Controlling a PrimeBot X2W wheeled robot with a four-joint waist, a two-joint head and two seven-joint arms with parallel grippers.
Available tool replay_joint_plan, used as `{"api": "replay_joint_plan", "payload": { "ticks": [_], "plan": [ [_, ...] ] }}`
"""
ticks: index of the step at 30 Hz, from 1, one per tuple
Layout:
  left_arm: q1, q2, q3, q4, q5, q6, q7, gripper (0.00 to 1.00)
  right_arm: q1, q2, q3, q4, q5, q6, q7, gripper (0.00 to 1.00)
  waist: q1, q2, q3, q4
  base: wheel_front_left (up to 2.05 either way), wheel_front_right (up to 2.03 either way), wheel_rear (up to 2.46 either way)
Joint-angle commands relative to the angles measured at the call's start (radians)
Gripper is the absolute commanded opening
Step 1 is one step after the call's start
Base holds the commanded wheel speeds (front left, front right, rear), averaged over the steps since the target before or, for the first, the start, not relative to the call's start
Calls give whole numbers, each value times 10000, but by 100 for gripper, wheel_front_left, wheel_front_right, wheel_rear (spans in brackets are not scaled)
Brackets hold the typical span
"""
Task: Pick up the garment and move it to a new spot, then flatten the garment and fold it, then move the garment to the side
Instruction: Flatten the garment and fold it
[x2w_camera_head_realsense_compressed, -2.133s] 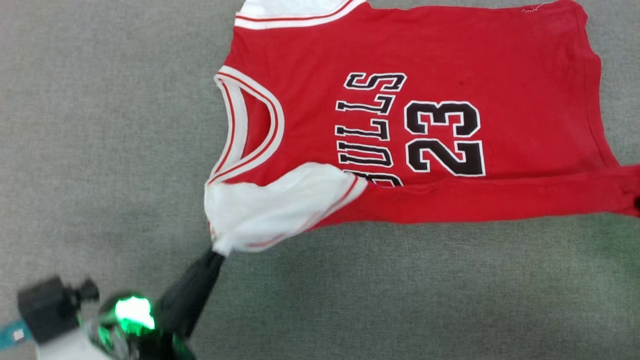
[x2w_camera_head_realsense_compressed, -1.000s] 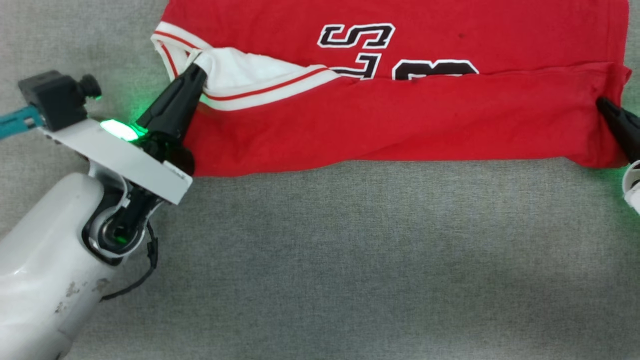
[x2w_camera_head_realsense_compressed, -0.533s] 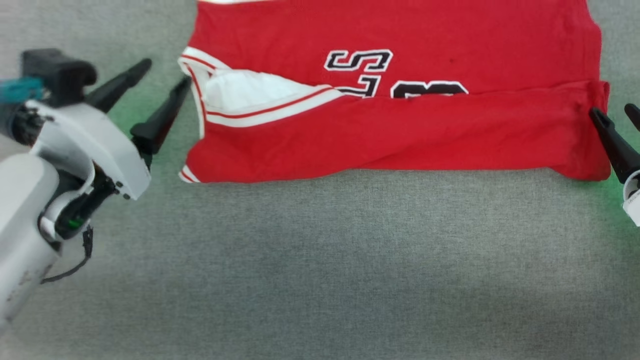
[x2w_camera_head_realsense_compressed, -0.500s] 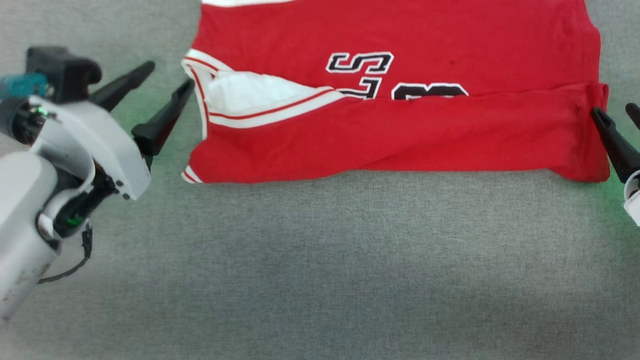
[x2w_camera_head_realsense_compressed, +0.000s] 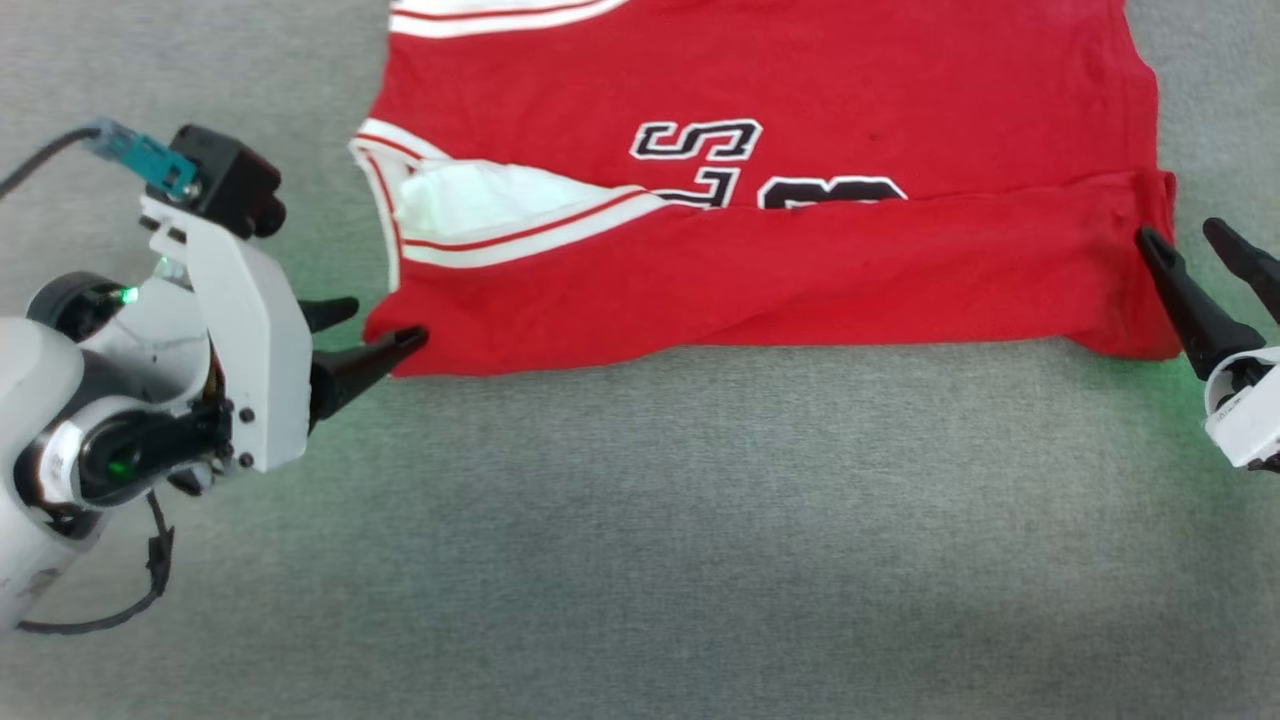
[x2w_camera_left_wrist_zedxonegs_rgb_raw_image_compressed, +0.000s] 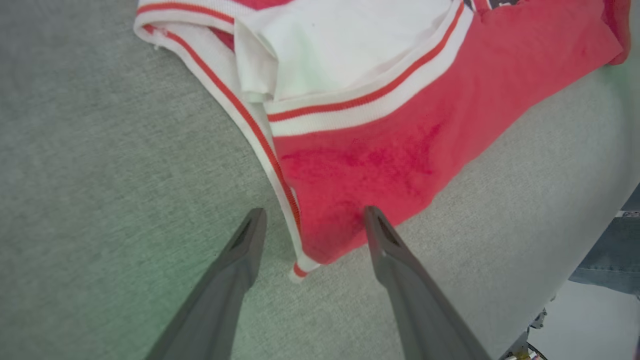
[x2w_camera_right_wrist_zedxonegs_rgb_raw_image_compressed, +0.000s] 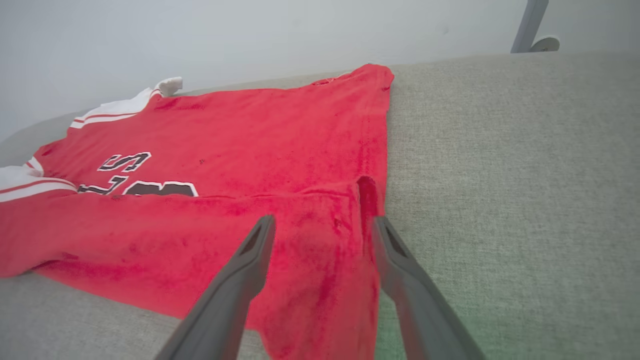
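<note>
Garment (x2w_camera_head_realsense_compressed: 800, 290): flat on grey surface (x2w_camera_head_realsense_compressed: 640, 540), near edge folded over the "23".
Left gripper (x2w_camera_head_realsense_compressed: 385, 322): fingers spread, garment's collar-end corner between them.
Right gripper (x2w_camera_head_realsense_compressed: 1177, 230): fingers spread, empty, at garment's hem-end fold.

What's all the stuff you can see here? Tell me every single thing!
Soft red jersey-style shirt: one, red with white striped trim and black-and-white lettering, lying partly folded on the grey surface.
Fabric-covered surface: one, grey, under the shirt.
Wall: one, white, behind the surface.
Metal post: one, grey, by the wall.
Denim cloth: one patch, blue, beyond the surface's edge; cannot tell what it is.
Left gripper: one, dark fingers, open, either side of the shirt's near corner.
Right gripper: one, dark fingers, open, at the shirt's hem end.
</note>
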Motion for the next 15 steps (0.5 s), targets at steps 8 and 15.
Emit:
{"api": "replay_joint_plan", "payload": {
  "ticks": [8, 15],
  "plan": [
    [362, -259, -264, 734, -534, 146, 629, 45, -172, 30, 99, -16, 161, -16, -289, 100, -1, -1, 590, -763, 0, 0, 0],
    [649, -407, -228, 835, -818, -54, 456, 0, -687, -413, 839, -231, -150, -16, 300, 100, -1, -1, 618, -922, 0, 0, 0]
  ]
}}
